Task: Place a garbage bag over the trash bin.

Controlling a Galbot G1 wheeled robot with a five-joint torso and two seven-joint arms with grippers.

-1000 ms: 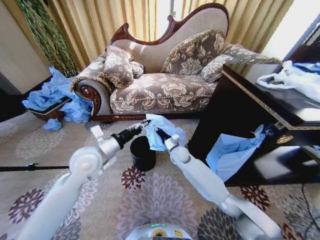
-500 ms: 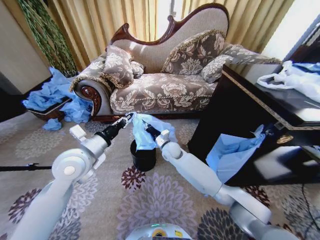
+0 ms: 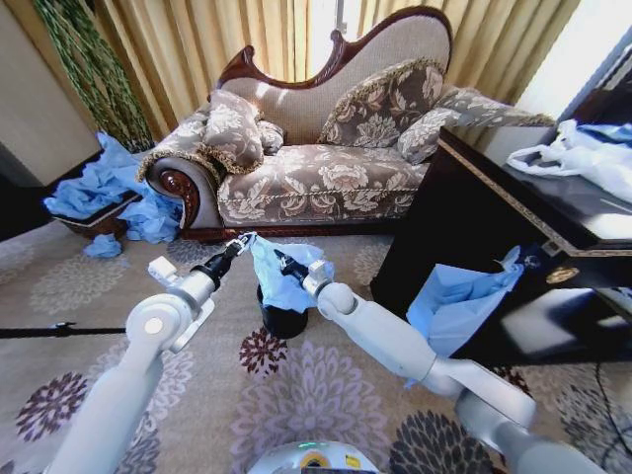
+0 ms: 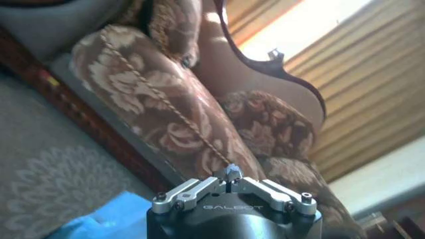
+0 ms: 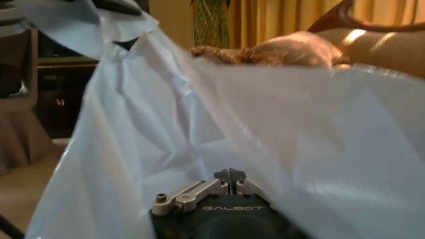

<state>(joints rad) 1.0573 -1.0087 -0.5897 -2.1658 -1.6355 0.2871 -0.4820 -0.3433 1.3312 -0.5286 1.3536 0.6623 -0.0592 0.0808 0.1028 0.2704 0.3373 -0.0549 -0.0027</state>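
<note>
Hanging over the bin [image 3: 283, 318]: the bag [image 3: 281, 276], light blue, thin and crinkled, stretched between both grippers with its lower folds draped over the black rim. Bin itself standing on the carpet [image 3: 316, 395] near picture centre, mostly hidden behind the plastic — only the dark lower wall visible.

Pinching the bag's upper corner at about 10 o'clock from the bin: the left gripper [image 3: 240, 241], fingers closed to a point on the plastic; in the left wrist view [image 4: 230, 174] tips together, a scrap of blue just left of the housing. At about 12 o'clock above the bin: the right gripper [image 3: 284, 261], fingers shut on the bag's edge; in the right wrist view [image 5: 229, 174] tips pressed together with the sheet [image 5: 265, 129] billowing over and ahead.

Open floral carpet toward 6 and 9 o'clock of the bin. Closing in at 12 o'clock: the sofa [image 3: 326, 148], its wooden base not far behind. At 3 o'clock, the dark cabinet [image 3: 464, 227] edge, near the right arm. Far off at 10 o'clock: heap of blue bags [image 3: 109, 193] by the curtain [image 3: 197, 39].
</note>
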